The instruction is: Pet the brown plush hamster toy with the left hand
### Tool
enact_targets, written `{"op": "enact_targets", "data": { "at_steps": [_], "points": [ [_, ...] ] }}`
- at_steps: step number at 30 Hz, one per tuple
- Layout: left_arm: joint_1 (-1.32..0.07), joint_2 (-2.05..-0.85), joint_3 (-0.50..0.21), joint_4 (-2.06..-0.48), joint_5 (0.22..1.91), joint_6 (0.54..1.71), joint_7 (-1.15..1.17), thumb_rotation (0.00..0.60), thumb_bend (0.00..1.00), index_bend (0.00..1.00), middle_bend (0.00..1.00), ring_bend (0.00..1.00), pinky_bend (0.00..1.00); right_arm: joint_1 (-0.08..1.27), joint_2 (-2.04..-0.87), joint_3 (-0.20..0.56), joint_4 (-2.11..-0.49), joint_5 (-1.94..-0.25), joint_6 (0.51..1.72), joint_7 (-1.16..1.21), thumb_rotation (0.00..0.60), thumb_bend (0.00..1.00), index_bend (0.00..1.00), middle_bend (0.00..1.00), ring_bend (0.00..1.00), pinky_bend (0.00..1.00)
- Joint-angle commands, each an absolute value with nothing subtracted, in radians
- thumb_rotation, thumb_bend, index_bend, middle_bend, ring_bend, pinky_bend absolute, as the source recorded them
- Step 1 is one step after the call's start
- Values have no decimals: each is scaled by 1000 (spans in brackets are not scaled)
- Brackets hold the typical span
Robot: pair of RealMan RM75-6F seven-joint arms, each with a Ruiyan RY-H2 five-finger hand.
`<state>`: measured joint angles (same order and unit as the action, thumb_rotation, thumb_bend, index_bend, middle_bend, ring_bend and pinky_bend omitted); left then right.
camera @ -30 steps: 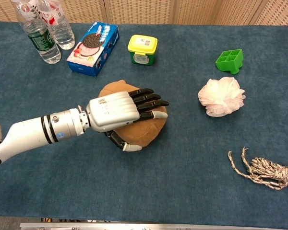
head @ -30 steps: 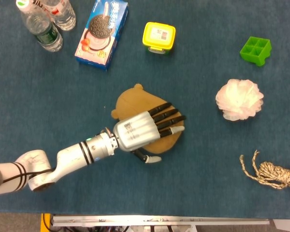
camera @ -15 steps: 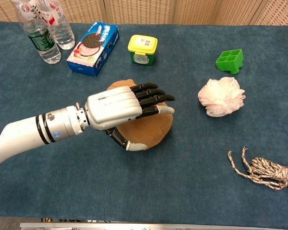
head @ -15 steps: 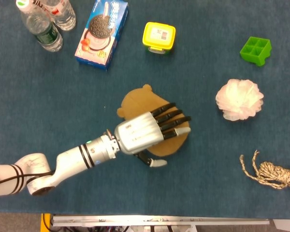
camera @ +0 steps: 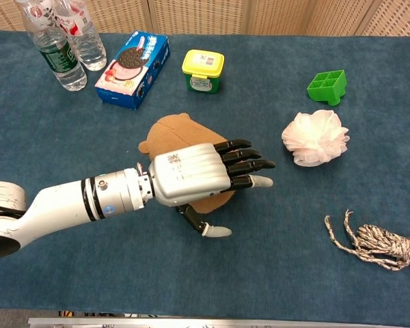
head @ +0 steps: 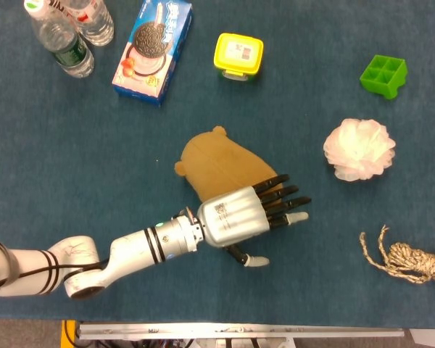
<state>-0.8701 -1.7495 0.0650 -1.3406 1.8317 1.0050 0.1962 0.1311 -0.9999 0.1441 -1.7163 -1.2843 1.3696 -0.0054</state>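
Note:
The brown plush hamster (head: 221,163) (camera: 174,134) lies flat on the blue cloth near the table's middle, its ears pointing to the far left. My left hand (head: 250,215) (camera: 205,174) lies palm down over the toy's near right end, fingers stretched flat and apart, reaching past the toy's edge to the right. The thumb sticks out toward the near side. Nothing is held in it. The hand hides the toy's near part. My right hand shows in neither view.
Two water bottles (head: 65,32) and an Oreo box (head: 152,47) stand at the far left. A yellow tub (head: 238,55) sits behind the toy. At the right are a green tray (head: 383,75), a white pom-pom (head: 359,148) and a coil of rope (head: 413,261).
My left hand has slid to the right and toward the near side across the toy, uncovering the toy's head end. The toy itself shifted slightly to the right.

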Motion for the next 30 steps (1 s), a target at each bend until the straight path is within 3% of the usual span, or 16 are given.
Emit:
{"op": "enact_targets", "data": {
  "at_steps": [1,30],
  "points": [
    [-870,-1764,69,-1318,1824,994,208,209,234,86,0,4,0,130,-999,144,-1716,-1284,1370,-4,600,0,322,296,190,184],
    [-804,-1665,46,-1261,1713,1053,155,209,234,85,0,4,0,133,-1005,147,-1727,-1294,1375,-11,600,0,322,297,193,184]
  ]
}}
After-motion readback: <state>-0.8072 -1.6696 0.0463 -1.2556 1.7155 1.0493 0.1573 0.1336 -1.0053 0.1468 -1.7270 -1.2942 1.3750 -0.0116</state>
